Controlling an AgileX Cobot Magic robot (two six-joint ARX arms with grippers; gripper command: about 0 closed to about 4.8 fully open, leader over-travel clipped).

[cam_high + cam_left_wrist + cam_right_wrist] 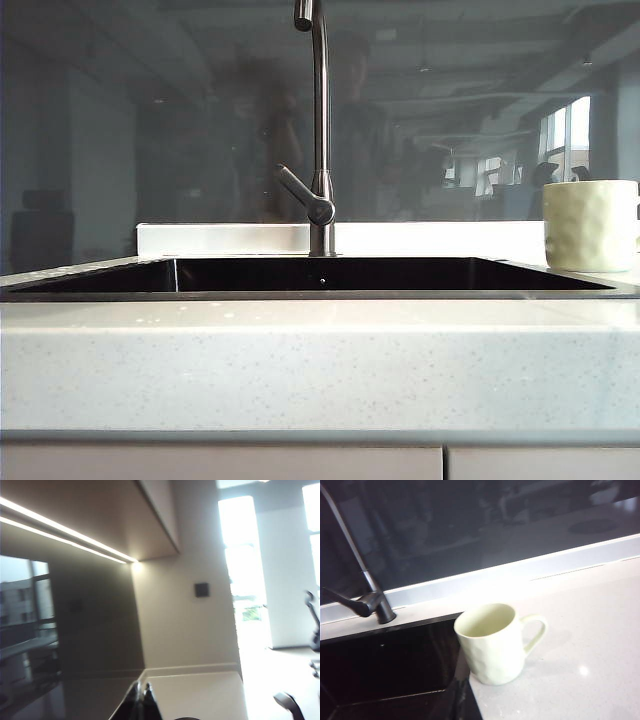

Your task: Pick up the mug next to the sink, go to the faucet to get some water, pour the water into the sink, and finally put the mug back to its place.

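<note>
Left gripper [141, 702]: two thin dark fingers almost closed, raised above a smooth pale counter [200, 695] and pointing at a plain matte wall [185, 630] with a small dark square plate [202, 589].

Right gripper [462, 700]: only dark finger edges show at the frame edge; jaws together, empty, just in front of the mug [492, 642] without a clear touch.

Mug: pale cream-yellow ceramic, faintly dimpled facets, loop handle turned away from the sink [385, 670]. Upright, looks empty, on speckled stone countertop [570, 655] right beside the sink's corner.

Sink: rectangular, glossy black inside, thin metal rim.

Faucet [320, 150]: slim brushed-steel gooseneck behind the basin, angled lever near its base. Dark glass backsplash [200, 130] behind.
</note>
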